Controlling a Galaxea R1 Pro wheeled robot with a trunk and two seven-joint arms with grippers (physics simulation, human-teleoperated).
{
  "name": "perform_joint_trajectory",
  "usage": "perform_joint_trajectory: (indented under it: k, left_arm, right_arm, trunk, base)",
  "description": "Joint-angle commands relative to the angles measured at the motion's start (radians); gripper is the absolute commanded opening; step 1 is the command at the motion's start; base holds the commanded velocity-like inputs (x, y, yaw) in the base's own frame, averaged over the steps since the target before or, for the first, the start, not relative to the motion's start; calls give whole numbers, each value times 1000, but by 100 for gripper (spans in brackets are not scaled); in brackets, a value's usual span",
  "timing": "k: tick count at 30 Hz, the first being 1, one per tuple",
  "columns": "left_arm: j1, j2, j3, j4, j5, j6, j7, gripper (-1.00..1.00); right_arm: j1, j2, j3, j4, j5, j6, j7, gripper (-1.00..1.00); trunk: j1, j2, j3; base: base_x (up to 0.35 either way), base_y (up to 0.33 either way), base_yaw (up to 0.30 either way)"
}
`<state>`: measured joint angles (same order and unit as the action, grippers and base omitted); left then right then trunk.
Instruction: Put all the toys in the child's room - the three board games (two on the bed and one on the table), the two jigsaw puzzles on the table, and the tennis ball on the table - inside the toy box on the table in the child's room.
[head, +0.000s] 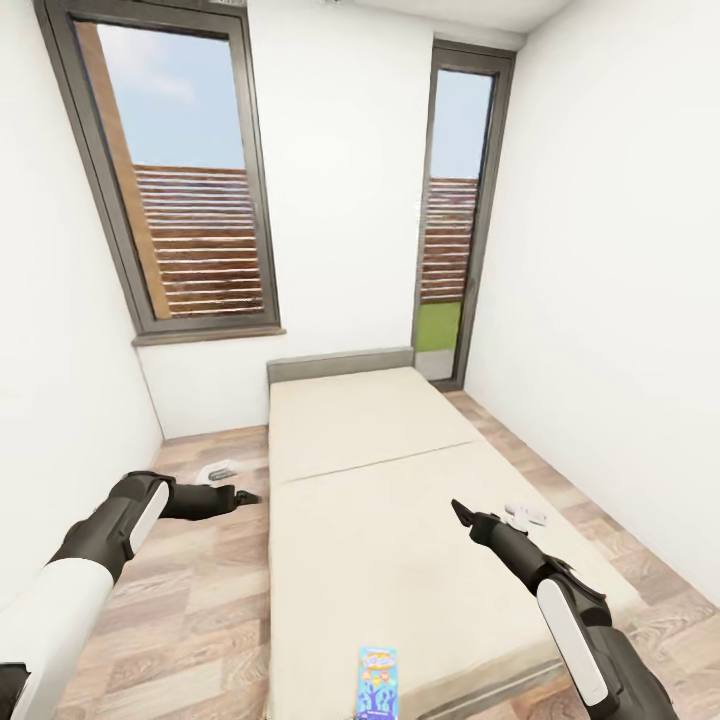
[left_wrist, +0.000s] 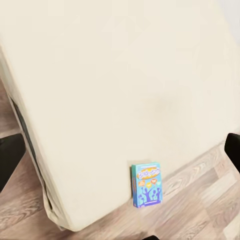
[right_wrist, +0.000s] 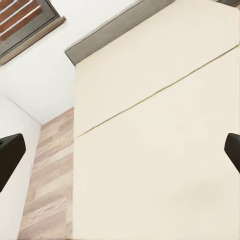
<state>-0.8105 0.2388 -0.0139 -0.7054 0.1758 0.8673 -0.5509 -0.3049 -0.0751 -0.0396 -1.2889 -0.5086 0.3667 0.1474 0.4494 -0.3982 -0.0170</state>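
A blue board game box (head: 378, 682) with colourful print lies flat at the near edge of the cream bed (head: 370, 480), partly over the edge; the left wrist view shows the box (left_wrist: 147, 185) at the mattress rim. My left gripper (head: 245, 495) hangs open over the floor left of the bed, its dark fingertips (left_wrist: 10, 160) wide apart. My right gripper (head: 460, 512) is open above the bed's right half, fingertips (right_wrist: 233, 150) spread, nothing between them. The table, toy box, puzzles and tennis ball are out of view.
The bed runs lengthwise from me to the far wall, with wood floor strips (head: 200, 600) on both sides. A small white part of my arms shows at the left, another (head: 527, 515) at the right. Two tall windows (head: 190, 200) are in the far wall.
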Motion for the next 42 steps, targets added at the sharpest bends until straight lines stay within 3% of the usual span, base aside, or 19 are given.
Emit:
perform_joint_trajectory:
  k: [1,21,35,42]
  left_arm:
    - [-1,0,-1,0,8,7,3,100]
    - [-1,-10,-1,0,7,9,3,100]
    - [-1,-12,0,0,8,8,3,100]
    - [-1,-12,0,0,8,7,2,100]
  right_arm:
    - [0,0,-2,-1,-5,6,3,100]
    - [0,0,-2,-2,-5,7,3,100]
    - [0,0,-2,2,-6,6,6,100]
    - [0,1,-4,5,-5,3,2,100]
  trunk:
    - [1,-2,-1]
    - [1,-2,11]
    - [1,-2,19]
    - [1,-2,20]
  base:
    - [-14,-186,265]
    - [-2,-191,266]
    - [-30,23,264]
    - [-16,29,83]
